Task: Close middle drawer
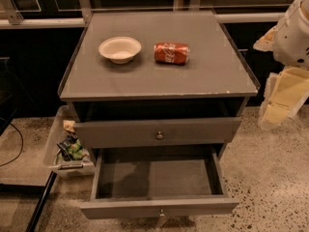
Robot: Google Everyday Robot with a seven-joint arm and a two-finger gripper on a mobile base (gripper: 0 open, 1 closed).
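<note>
On the far left, down on the floor, a clear bin (52, 146) sits just beside the table (159, 81). It has snack bags (71, 149) in it, kept out of the way.

On top of the table there are 2 things. A white bowl (119, 49) stands on the left. A red soda can (172, 53) lies on its side near it, to the right. Both are far back from the near edge, so they should not get bumped.

Below them, the upper drawer (193, 131) sticks out just a little. Under it, the middle drawer (157, 178) is pulled way out toward the near side. It looks empty inside. Its small knob (161, 211) is at the very near edge. It needs 1 straight push on its front to go in.

On the far right, the gripper (282, 98) hangs in the air, well apart from the drawer. It is released. It probably waits there because the push has not begun.
</note>
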